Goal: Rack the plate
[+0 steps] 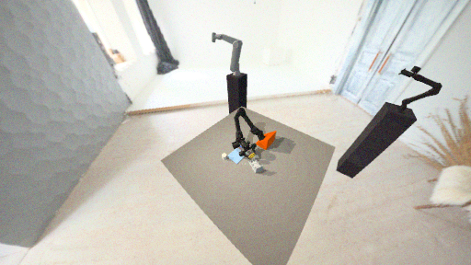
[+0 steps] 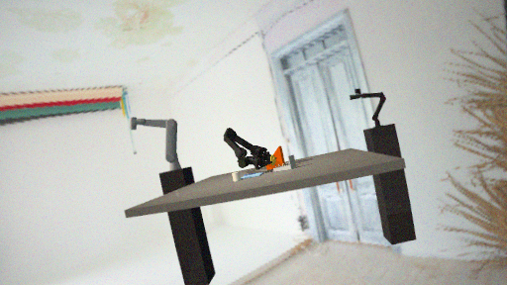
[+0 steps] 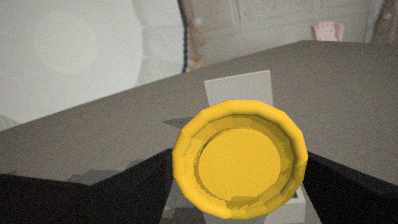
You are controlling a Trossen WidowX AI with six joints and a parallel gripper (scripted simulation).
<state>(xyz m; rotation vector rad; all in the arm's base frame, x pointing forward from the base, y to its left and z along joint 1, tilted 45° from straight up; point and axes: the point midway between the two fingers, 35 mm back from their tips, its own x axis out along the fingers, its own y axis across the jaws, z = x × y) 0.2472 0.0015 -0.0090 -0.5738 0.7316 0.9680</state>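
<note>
The yellow plate (image 1: 251, 155) (image 2: 273, 159) (image 3: 240, 162) is held in my gripper (image 1: 248, 153) (image 3: 236, 157), which is shut on its two opposite sides. In the wrist view the plate faces the camera; my gripper points nearly level, so the plate looks close to upright. The pale dish rack (image 1: 258, 168) (image 2: 292, 161) (image 3: 239, 91) is on the table just beyond and below the plate. Its raised end panel shows above the plate in the wrist view, and a corner shows below right. The plate hides the slots and rails; I cannot tell whether it touches them.
A light blue flat piece (image 1: 235, 156) (image 2: 252, 175) lies beside the arm, with a small cream object (image 1: 224, 155) (image 2: 235, 176) at its far side from the rack. An orange wedge-like block (image 1: 267, 140) (image 2: 277, 156) stands close to my arm. Two other arms stand on dark pedestals off the table.
</note>
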